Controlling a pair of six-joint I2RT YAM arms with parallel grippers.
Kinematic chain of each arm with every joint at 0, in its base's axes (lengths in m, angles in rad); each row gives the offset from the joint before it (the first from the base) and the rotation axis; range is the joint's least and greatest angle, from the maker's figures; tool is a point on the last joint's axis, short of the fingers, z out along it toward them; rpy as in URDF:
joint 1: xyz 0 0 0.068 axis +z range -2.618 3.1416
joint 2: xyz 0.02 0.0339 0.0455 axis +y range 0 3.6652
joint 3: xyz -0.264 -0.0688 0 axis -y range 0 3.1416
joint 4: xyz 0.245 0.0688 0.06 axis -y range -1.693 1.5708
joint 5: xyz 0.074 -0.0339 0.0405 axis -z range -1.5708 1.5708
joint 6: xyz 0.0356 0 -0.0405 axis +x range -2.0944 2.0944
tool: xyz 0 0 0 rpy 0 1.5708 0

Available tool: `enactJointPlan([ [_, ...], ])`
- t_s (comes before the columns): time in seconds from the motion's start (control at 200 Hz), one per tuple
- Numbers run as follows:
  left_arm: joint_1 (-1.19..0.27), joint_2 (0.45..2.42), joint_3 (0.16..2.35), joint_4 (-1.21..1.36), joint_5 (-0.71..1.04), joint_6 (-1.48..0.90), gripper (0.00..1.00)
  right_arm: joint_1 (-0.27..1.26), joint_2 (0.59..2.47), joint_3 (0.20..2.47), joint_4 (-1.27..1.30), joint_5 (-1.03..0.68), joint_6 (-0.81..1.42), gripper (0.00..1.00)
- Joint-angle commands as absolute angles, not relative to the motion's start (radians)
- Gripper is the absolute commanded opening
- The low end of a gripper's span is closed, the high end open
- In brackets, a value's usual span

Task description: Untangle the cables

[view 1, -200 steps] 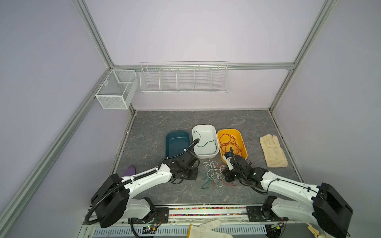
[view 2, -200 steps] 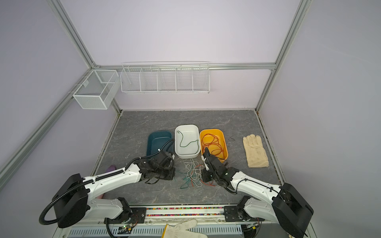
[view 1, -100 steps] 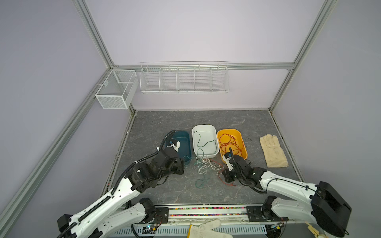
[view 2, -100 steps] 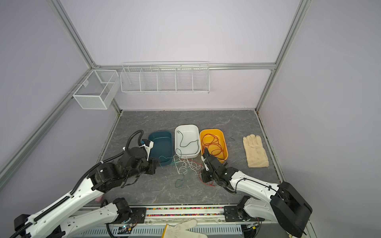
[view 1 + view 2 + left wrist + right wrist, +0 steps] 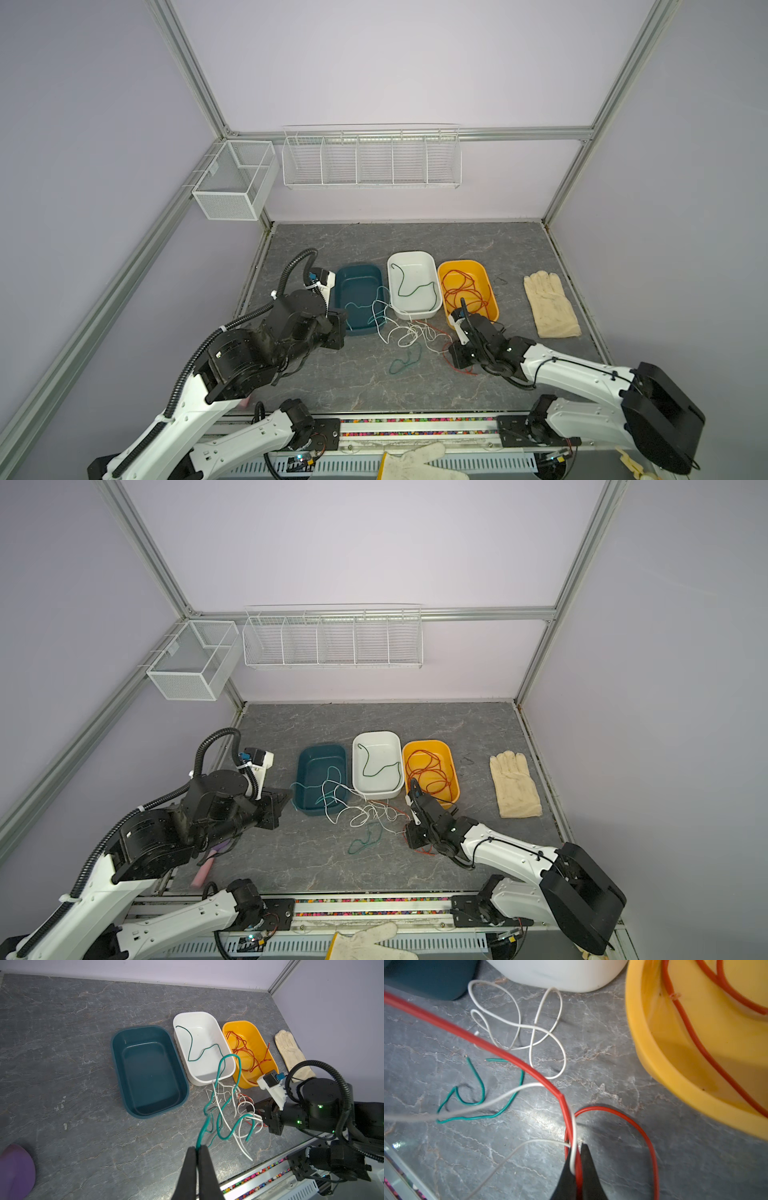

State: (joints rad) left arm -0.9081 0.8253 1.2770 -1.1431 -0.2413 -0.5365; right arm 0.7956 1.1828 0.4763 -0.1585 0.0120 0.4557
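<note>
Cables (image 5: 409, 337) lie before the trays (image 5: 415, 312); a glove (image 5: 548, 303) lies right.

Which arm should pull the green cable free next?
Left. The left fingers are shut on the green cable, lifted beside the teal tray. The right fingers pinch a red cable and a white cable by the yellow tray, likely anchoring the tangle.

The counter (image 5: 415, 241) is dark grey, veined pale like marble. A teal tub (image 5: 357, 286), a white tub (image 5: 415, 266), a yellow tub (image 5: 484, 278); a green cable (image 5: 483, 1088), white cable (image 5: 561, 1003), red cable (image 5: 446, 1024); a cream glove (image 5: 548, 303).
</note>
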Motion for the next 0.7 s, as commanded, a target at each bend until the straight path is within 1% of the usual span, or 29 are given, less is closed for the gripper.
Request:
enactJointPlan([
  [0.0,-0.902,0.829,1.272,-1.198,-0.218,-0.517,0.00,0.814,1.085,0.437,-0.092,-0.059,0.429,0.13],
  [0.03,-0.901,0.828,1.261,-1.188,-0.206,-0.517,0.00,0.821,1.053,0.426,-0.079,-0.068,0.423,0.19],
  [0.08,-0.901,0.829,1.244,-1.170,-0.184,-0.518,0.00,0.831,1.000,0.404,-0.056,-0.083,0.417,0.35],
  [0.125,-0.901,0.831,1.233,-1.156,-0.165,-0.519,0.00,0.837,0.962,0.389,-0.038,-0.094,0.417,0.45],
  [0.175,-0.902,0.834,1.223,-1.143,-0.149,-0.516,0.00,0.844,0.933,0.386,-0.032,-0.103,0.417,0.54],
  [0.255,-0.902,0.844,1.212,-1.127,-0.124,-0.512,0.00,0.856,0.907,0.404,-0.046,-0.120,0.416,0.63],
  [0.38,-0.902,0.856,1.191,-1.101,-0.096,-0.513,0.00,0.885,0.864,0.485,-0.128,-0.096,0.377,0.69],
  [0.485,-0.902,0.858,1.169,-1.072,-0.071,-0.516,0.00,0.905,0.830,0.537,-0.140,-0.110,0.327,0.72],
  [0.695,-0.901,0.835,1.144,-1.028,-0.036,-0.535,0.00,0.949,0.886,0.620,-0.076,-0.166,0.263,0.74],
])
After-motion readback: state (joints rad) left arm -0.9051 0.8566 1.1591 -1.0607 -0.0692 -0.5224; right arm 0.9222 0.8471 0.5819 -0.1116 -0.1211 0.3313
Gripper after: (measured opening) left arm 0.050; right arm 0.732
